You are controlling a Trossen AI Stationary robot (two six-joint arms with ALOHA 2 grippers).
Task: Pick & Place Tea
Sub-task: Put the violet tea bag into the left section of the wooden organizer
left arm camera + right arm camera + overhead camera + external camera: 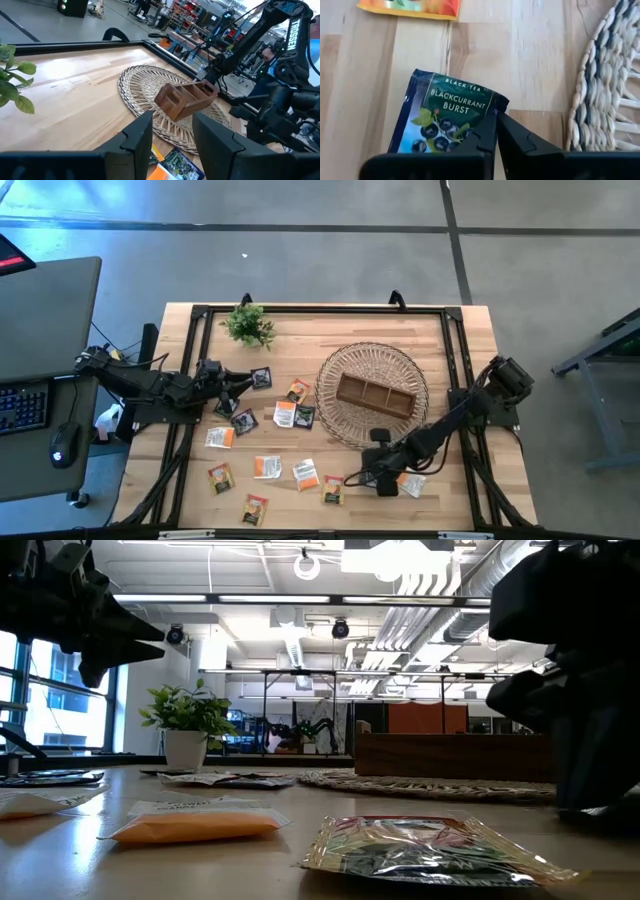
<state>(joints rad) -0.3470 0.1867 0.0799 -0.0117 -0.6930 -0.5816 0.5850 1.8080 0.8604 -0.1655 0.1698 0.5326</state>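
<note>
My right gripper (496, 131) is pinched nearly shut, low on the table. Its two dark tips meet over the corner of a dark blue blackcurrant tea packet (442, 119). I judge the foil edge is nipped between them, though the tips hide the contact itself.

The packet lies flat on the wood. It is close to square, so it has hardly any long axis. Its printed title reads away from my jaws, so its top edge points away from me, and it is skewed slightly against the plank lines.

I expect it to be very light, thin and floppy, with slick foil. A corner hold will probably let it droop and swing when lifted. A bite further in along the sealed edge would sit firmer, and a gentle squeeze should do, as there is little to crush.

Just beside my tips, on one side, runs the woven rim of the wicker basket (605, 85). Farther out lies an orange packet (410, 7). From above, the brown wooden tray (376, 396) sits in the basket beyond my wrist.

My left gripper (172, 134) waits well apart at the other side of the table, fingers spread, holding nothing, with more packets (266, 467) scattered between us.
</note>
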